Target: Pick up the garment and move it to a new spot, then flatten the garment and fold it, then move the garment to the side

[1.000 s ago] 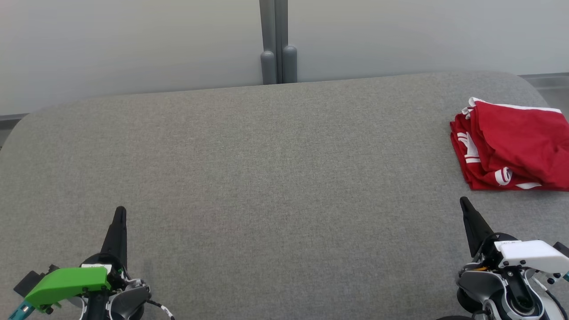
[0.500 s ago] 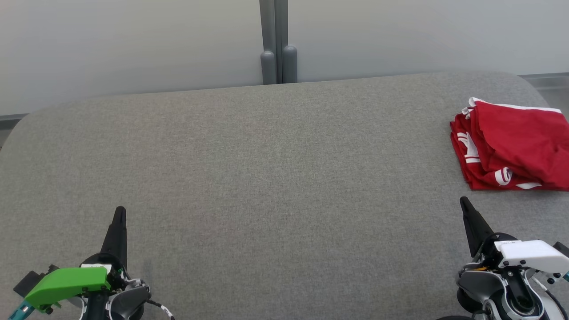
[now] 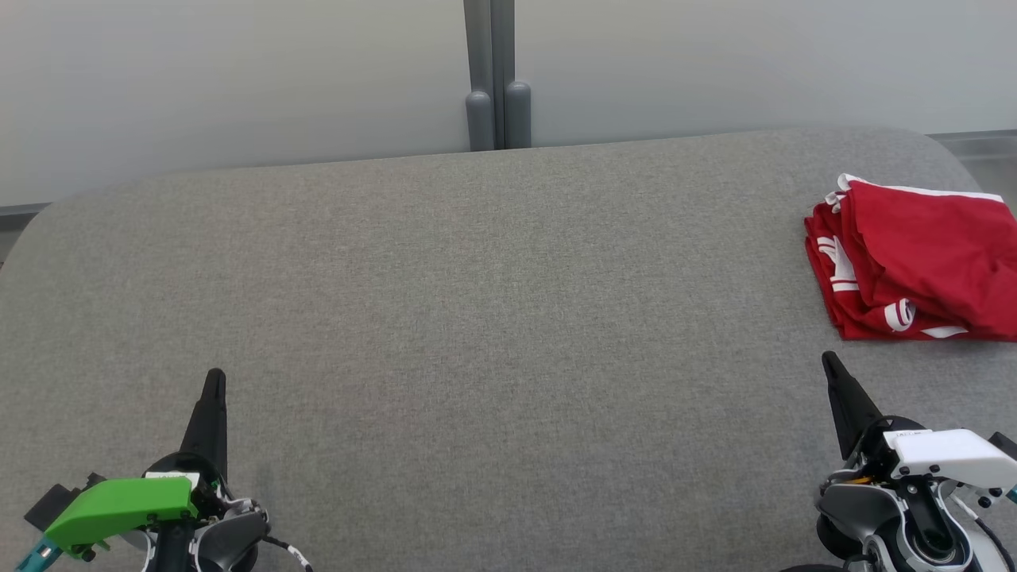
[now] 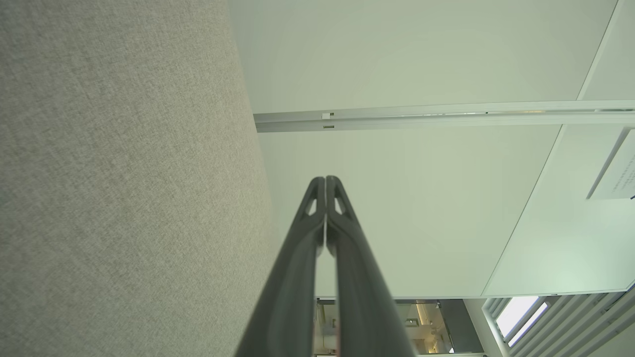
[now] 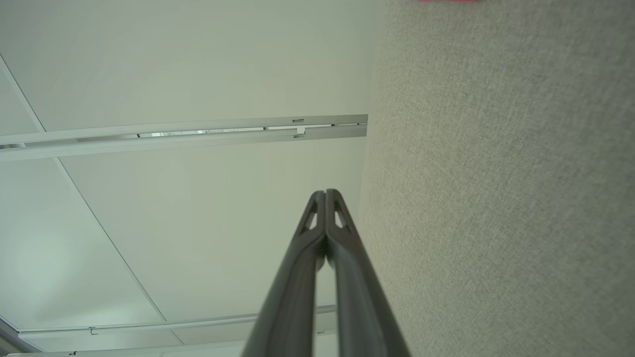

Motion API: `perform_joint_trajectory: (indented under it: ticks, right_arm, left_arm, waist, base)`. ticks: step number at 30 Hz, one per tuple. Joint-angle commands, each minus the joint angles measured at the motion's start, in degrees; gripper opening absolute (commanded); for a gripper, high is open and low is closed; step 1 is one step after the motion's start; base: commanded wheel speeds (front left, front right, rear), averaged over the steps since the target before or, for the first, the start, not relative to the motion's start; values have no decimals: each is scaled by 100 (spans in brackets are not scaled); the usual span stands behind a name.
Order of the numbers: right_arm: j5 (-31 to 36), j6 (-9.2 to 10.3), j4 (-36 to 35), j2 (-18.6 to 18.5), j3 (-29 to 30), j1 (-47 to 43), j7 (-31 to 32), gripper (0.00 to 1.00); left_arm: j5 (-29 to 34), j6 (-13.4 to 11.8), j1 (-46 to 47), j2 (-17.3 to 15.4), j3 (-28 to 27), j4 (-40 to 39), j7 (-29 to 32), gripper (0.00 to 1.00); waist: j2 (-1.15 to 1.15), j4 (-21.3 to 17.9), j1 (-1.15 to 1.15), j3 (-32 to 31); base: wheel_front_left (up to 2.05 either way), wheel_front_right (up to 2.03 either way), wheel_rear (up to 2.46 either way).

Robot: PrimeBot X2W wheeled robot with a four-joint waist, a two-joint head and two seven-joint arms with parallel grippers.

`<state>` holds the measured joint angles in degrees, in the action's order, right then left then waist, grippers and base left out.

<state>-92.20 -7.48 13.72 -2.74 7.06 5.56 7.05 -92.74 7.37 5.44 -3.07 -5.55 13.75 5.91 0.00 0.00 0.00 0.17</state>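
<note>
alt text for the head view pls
A loosely folded red garment with white markings lies at the right edge of a grey fabric surface. The left gripper and right gripper, both shut and empty, point up from the lower corners.
</note>
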Motion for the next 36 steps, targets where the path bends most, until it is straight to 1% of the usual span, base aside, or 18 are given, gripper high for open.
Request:
perform_joint_trajectory:
  ticks: [1,36]
  right_arm:
    - [-37,-2,-22,-26,15,54,12,0]
    - [-37,-2,-22,-26,14,54,11,0]
  left_arm:
    - [3,22,101,-2,-26,-7,10,0]
    - [24,22,102,8,-41,-8,25,0]
  waist:
    - [0,0,0,0]
    - [0,0,0,0]
  base:
    - [0,0,0]
    - [0,0,0]
